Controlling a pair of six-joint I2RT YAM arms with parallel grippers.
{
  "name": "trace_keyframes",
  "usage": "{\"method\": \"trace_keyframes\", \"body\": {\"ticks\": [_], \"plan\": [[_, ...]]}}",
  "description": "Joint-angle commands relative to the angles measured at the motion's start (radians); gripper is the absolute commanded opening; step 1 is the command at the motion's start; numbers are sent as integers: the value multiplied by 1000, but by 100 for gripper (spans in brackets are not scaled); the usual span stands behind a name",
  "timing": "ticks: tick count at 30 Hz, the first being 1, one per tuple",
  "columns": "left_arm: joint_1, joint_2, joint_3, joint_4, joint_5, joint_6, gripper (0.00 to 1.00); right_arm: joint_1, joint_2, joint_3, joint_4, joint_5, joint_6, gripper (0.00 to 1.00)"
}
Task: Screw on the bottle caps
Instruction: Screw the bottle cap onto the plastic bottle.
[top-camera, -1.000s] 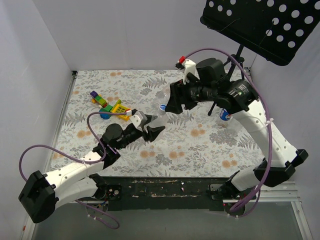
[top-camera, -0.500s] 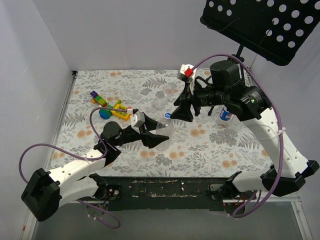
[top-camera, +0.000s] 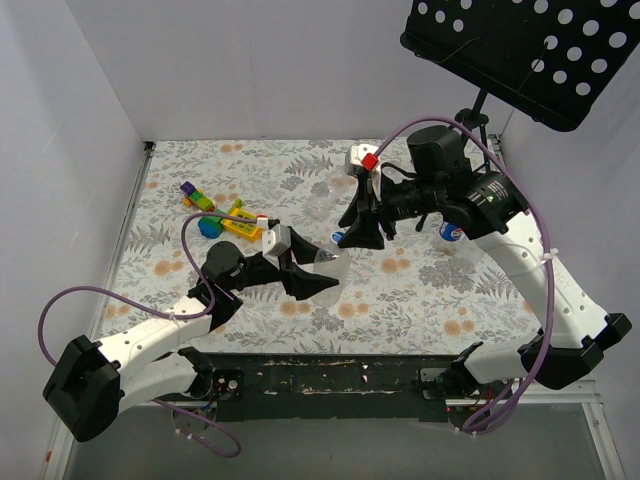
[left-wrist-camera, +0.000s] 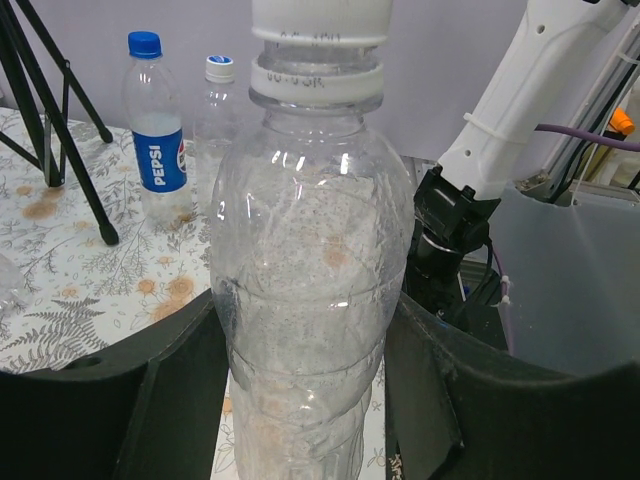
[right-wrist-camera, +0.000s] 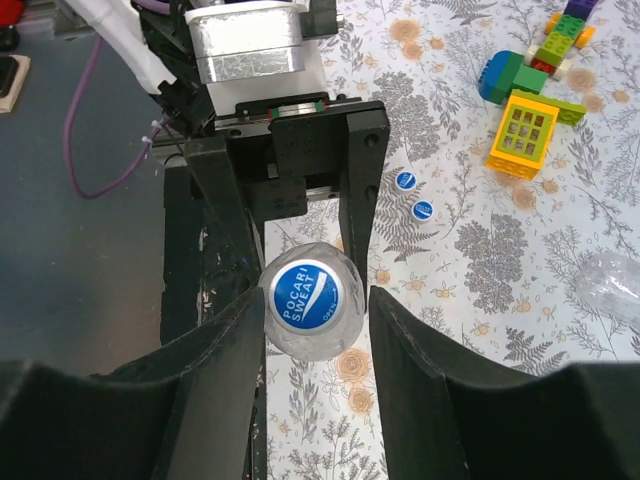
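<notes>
Partway through: a cap sits on the held bottle, waiting to be turned.

The left gripper (top-camera: 310, 272) is clamped on the belly of a clear bottle (left-wrist-camera: 310, 260). The bottle is held roughly upright over the floral tablecloth (right-wrist-camera: 480, 260), its long axis near vertical and its neck pointing up at the right gripper (top-camera: 358, 235). On the neck sits a blue-topped Pocari Sweat cap (right-wrist-camera: 306, 294). The right fingers straddle it closely, but I cannot tell whether they pinch it, nor whether it is threaded home. At the back a Pepsi bottle (left-wrist-camera: 160, 150) with a blue cap and a plain bottle (left-wrist-camera: 215, 110) with a white cap look done. Two loose caps (right-wrist-camera: 405, 180) lie on the cloth, and another empty bottle (right-wrist-camera: 612, 285) lies on its side, so more capping likely remains.
</notes>
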Motion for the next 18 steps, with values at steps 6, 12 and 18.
{"method": "trace_keyframes", "body": {"ticks": [6,12,18], "plan": [[7,-12,41,26,37,-1,0,-5,-14,-18,-3,-88,-69,52],[7,-14,40,31,45,-5,0,-5,-6,-28,-16,-93,-79,45],[5,-21,38,31,37,3,0,-3,2,-31,-25,-92,-72,23]]}}
